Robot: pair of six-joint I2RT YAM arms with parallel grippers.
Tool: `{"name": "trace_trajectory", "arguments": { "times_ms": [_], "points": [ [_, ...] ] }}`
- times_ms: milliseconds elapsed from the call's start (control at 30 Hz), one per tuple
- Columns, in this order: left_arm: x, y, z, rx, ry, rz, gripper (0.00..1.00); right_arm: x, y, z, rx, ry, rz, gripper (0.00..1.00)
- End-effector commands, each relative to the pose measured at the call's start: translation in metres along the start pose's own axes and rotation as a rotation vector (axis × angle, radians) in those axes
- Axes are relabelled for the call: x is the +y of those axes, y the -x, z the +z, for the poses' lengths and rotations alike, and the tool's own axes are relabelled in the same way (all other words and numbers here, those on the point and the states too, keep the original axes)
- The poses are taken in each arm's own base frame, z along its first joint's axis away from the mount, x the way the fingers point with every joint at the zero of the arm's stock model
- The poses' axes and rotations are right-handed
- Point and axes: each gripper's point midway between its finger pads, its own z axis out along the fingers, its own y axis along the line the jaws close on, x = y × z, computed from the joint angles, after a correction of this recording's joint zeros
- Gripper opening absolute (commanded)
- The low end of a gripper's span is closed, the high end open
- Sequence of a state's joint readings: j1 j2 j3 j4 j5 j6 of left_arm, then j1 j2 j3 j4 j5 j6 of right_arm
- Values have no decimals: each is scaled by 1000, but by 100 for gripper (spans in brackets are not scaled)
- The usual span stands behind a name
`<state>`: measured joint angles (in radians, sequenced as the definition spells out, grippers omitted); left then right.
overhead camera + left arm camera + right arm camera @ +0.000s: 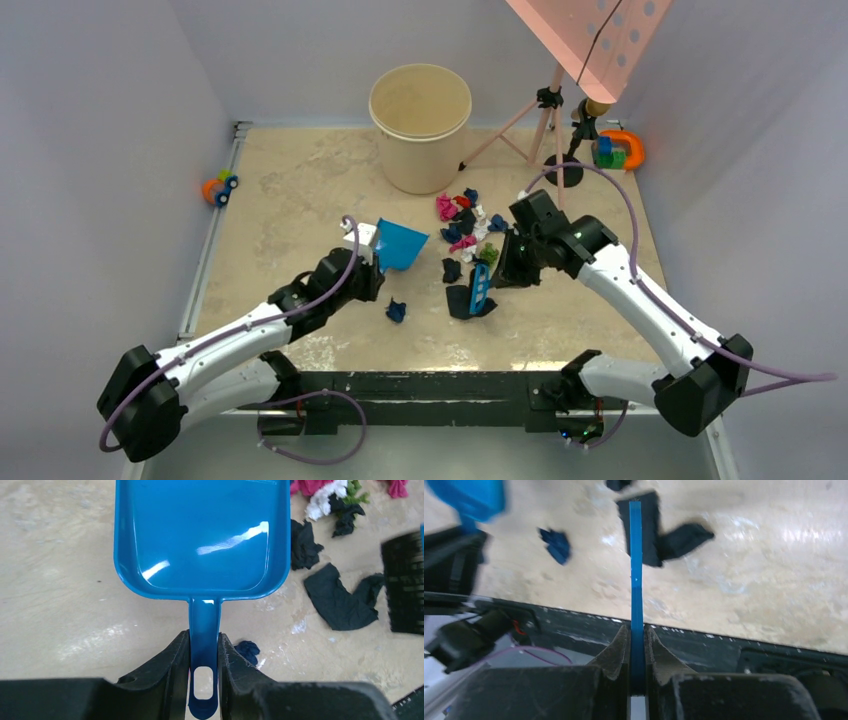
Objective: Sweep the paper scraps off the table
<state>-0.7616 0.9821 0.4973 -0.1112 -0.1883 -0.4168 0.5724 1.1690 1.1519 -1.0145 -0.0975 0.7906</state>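
Clamped in left jaws: slim handle of glossy blue plastic dustpan [202, 540]. Pinched tight in right jaws: thin flat blue brush [636, 555]. Strewn across mottled beige bench [300, 190], right of dustpan: crumpled paper scraps [468, 225].

No legible text, label, brand mark, number or sign was detected on any surface in the three views.
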Motion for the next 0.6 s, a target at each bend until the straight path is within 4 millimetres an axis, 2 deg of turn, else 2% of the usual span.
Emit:
{"name": "trace_trajectory", "arguments": {
  "times_ms": [0,100,200,367,500,567],
  "points": [
    [30,19,-13,-113,166,-70,0,-28,-27,-7,42,-62,-12,0],
    [41,22,-20,-158,217,-99,0,-44,-37,-14,15,-83,41,0],
    [49,23,-25,-190,250,-119,0,-53,-52,-7,28,-70,71,0],
    [65,23,-32,-210,344,-160,0,-39,-59,25,44,59,124,0],
    [81,22,-40,-221,440,-199,0,-27,-44,41,-10,107,161,0],
    [83,23,-41,-228,458,-206,0,-31,-26,46,-80,50,181,0]
  ]
}}
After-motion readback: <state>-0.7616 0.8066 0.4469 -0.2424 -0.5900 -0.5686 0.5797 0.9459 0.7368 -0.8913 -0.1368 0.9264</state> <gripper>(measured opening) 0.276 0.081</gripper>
